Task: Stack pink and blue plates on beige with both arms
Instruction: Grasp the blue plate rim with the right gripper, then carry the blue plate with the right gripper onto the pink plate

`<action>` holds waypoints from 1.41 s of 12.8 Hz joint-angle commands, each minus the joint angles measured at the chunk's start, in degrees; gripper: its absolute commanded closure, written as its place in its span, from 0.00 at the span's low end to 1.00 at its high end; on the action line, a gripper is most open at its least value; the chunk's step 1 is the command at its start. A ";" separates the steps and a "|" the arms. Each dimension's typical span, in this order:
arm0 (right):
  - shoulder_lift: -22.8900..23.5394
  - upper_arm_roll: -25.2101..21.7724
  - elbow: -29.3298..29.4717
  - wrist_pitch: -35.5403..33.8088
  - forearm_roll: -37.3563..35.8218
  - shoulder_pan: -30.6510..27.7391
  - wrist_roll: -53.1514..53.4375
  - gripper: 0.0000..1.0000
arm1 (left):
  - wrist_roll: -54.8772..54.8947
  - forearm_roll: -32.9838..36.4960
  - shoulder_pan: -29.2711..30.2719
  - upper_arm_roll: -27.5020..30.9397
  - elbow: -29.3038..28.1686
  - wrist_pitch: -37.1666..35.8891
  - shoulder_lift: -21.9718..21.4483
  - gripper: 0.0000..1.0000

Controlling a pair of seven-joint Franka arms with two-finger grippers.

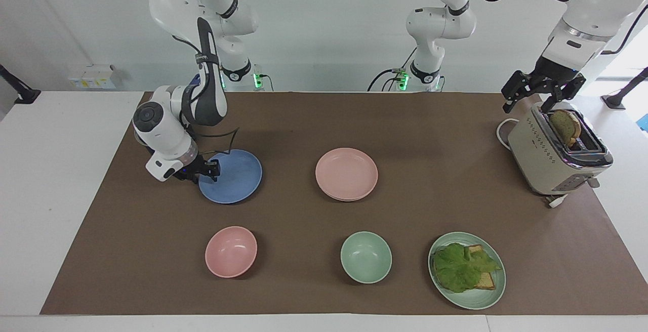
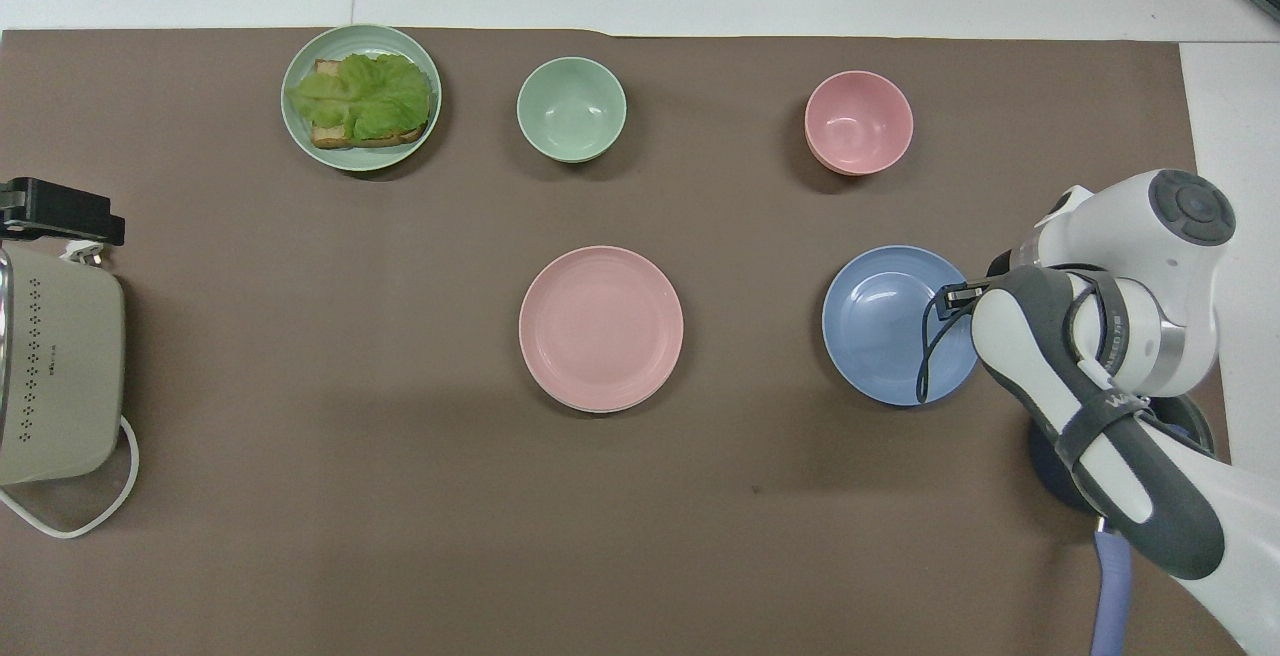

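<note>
Bare counter lay between blue plate and pink plate; bowls stood farther from the robots.

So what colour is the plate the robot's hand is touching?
Blue. The blue plate shows best in the overhead view.

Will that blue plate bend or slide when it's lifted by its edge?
The blue plate looks rigid, so it probably won't bend. Held only at its rim by the right tool, it may tilt. Its smooth matte surface could slip somewhat.
</note>
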 commanded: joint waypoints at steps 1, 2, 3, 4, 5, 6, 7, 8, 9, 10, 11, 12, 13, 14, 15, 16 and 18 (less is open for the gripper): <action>-0.49 0.19 -0.21 -0.76 1.34 -0.59 -2.57 0.92 | 0.28 0.95 0.35 -0.55 -0.37 -0.95 -0.80 0.00; -0.49 0.19 -0.12 -0.76 1.34 -0.59 -2.57 0.99 | 0.28 0.95 0.34 -0.55 -0.37 -0.95 -0.80 0.00; -0.49 0.19 -0.12 -0.76 1.34 -0.59 -2.48 1.00 | 0.28 0.95 0.43 -0.46 -0.37 -0.95 -0.80 0.00; -0.40 0.19 -0.04 -0.85 1.42 -0.59 -2.31 1.00 | 0.28 0.95 0.43 -0.46 -0.37 -0.95 -0.80 0.00; -0.40 0.19 0.14 -0.93 1.34 -0.59 -2.31 1.00 | 0.28 0.95 0.43 -0.46 -0.37 -0.95 -0.80 0.00; -0.31 0.19 0.40 -1.02 1.34 -0.68 -2.48 1.00 | 0.28 0.95 0.43 -0.55 -0.37 -0.95 -0.71 0.00; -0.31 0.19 1.01 -1.54 1.34 -0.68 -2.65 1.00 | 0.28 0.95 0.43 -0.55 -0.37 -0.95 -0.80 0.00; -0.49 0.28 2.15 -2.77 1.34 -0.68 -2.66 1.00 | 0.28 0.95 0.43 -0.55 -0.37 -0.95 -0.80 0.00; -1.01 0.28 3.73 -5.04 1.34 -0.60 -2.57 1.00 | 0.28 0.86 0.43 -0.55 -0.37 -0.95 -0.80 0.00; -1.88 0.28 5.40 -7.41 1.34 -0.59 -2.48 1.00 | 0.28 0.95 0.43 -0.46 -0.37 -0.95 -0.80 0.00; -2.68 0.28 7.07 -9.96 1.34 -0.59 -2.65 1.00 | 0.28 0.95 0.43 -0.46 -0.37 -0.95 -0.80 0.00; -3.03 0.37 8.74 -12.25 1.42 -0.68 -2.83 1.00 | 0.28 0.95 0.43 -0.55 -0.37 -0.95 -0.80 0.00; -3.91 0.37 10.32 -14.36 1.51 -0.60 -2.83 1.00 | 0.28 0.95 0.43 -0.55 -0.37 -0.95 -0.80 0.00; -4.52 0.45 11.38 -15.95 1.51 -0.51 -2.83 1.00 | 0.28 0.95 0.43 -0.55 -0.37 -0.95 -0.80 0.00; -4.88 0.45 12.87 -17.70 1.60 -0.16 -2.75 1.00 | 0.28 0.95 0.43 -0.46 -0.37 -0.95 -0.80 0.00; -4.97 0.54 14.19 -19.55 1.60 0.11 -2.66 1.00 | 0.28 0.95 0.43 -0.46 -0.37 -0.95 -0.80 0.00; -4.97 1.50 15.43 -20.27 1.86 0.37 -2.22 1.00 | 0.28 0.95 0.43 -0.46 -0.37 -0.95 -0.80 0.00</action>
